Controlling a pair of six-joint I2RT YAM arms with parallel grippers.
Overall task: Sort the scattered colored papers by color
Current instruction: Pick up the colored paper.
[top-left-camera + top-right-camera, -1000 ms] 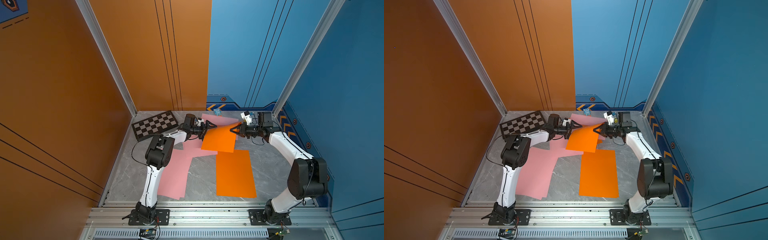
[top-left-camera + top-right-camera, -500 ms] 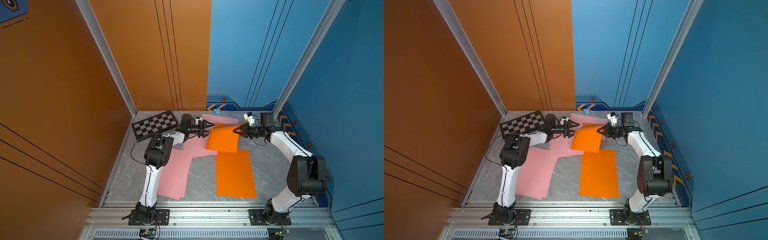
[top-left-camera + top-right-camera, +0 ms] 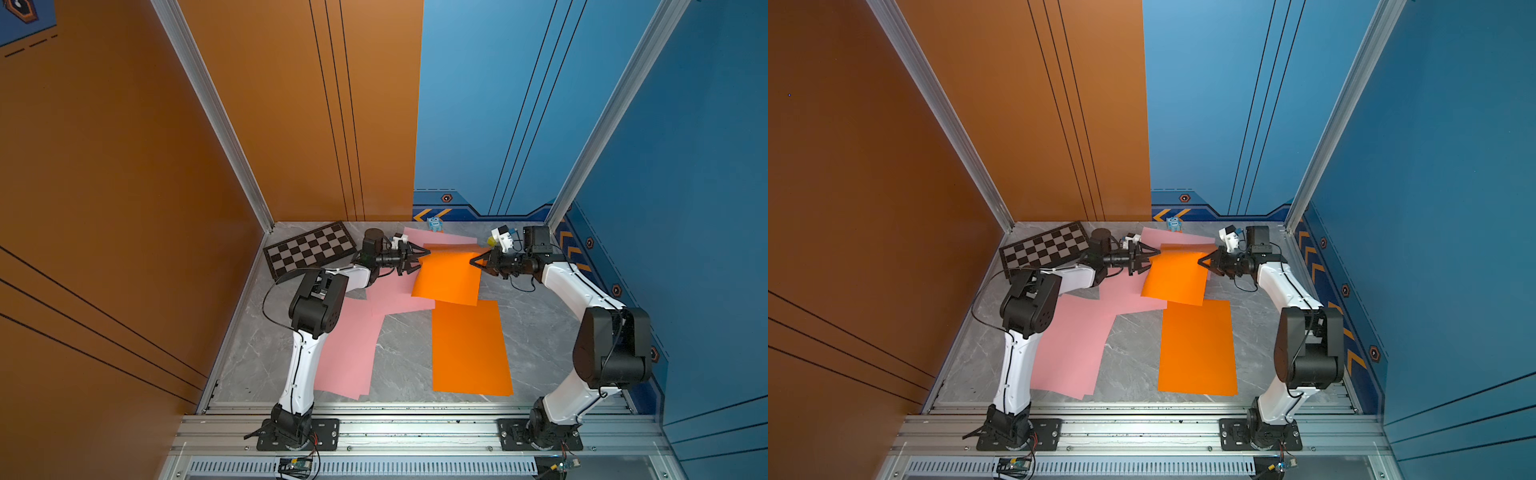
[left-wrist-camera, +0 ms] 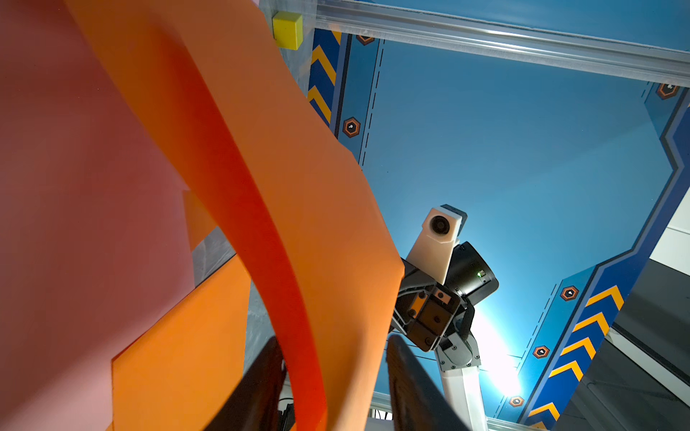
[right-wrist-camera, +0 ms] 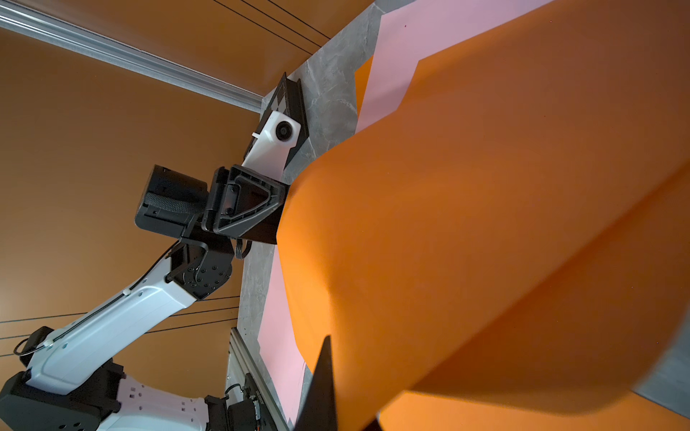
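A bright orange paper (image 3: 449, 274) (image 3: 1177, 276) hangs lifted and curved between both arms at the back of the table. My right gripper (image 3: 473, 262) (image 5: 343, 373) is shut on its right edge. My left gripper (image 3: 420, 257) (image 4: 333, 341) straddles its left edge. Its fingers (image 4: 407, 373) stand apart and the sheet (image 4: 283, 224) curls through the gap. A second orange paper (image 3: 469, 349) lies flat at the front right. Pink papers (image 3: 349, 353) overlap on the left. Another pink sheet (image 3: 436, 237) lies at the back under the lifted orange one.
A black-and-grey checkered board (image 3: 309, 248) lies at the back left corner. A small yellow cube (image 4: 286, 30) sits by the back right wall. A small blue figure (image 3: 434, 224) stands against the back wall. Walls close three sides and a metal rail (image 3: 415, 419) runs along the front.
My left gripper's jaws have narrowed around the left edge of the lifted orange paper. The sheet has swung from slanted to squarer between the two grippers. The right gripper stays shut on it.
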